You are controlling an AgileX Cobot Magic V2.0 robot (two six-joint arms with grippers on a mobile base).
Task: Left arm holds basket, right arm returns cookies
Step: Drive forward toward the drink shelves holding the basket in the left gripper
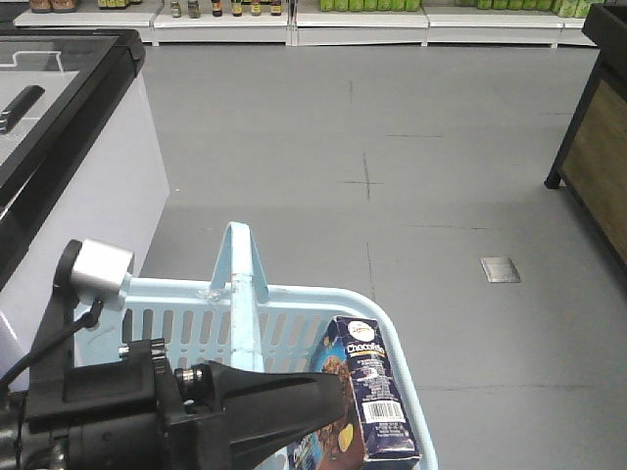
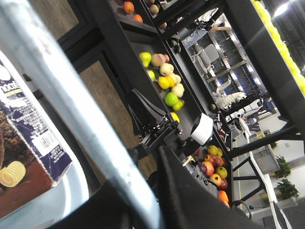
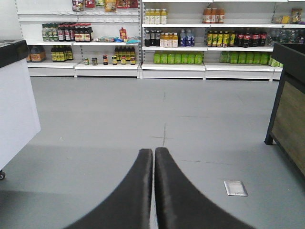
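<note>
The light blue basket (image 1: 294,318) sits low in the front view, its handle (image 1: 243,294) standing upright. The cookies (image 1: 377,392), a dark navy carton with a white barcode label, stand inside against the right wall. My black left arm (image 1: 118,411) reaches in from the lower left. In the left wrist view my left gripper (image 2: 145,202) is shut on the pale blue handle (image 2: 71,95), which runs slanting between the jaws, with the cookies (image 2: 28,143) just beyond. My right gripper (image 3: 153,152) is shut with nothing in it, hanging over bare grey floor away from the basket.
A white chest freezer with a black lid (image 1: 78,166) stands close on the left. A dark stand with a wooden side (image 1: 598,166) is at the right. Bottle shelves (image 3: 171,57) line the back wall. A metal floor plate (image 1: 500,269) lies ahead. Fruit racks (image 2: 167,86) show beside the left wrist.
</note>
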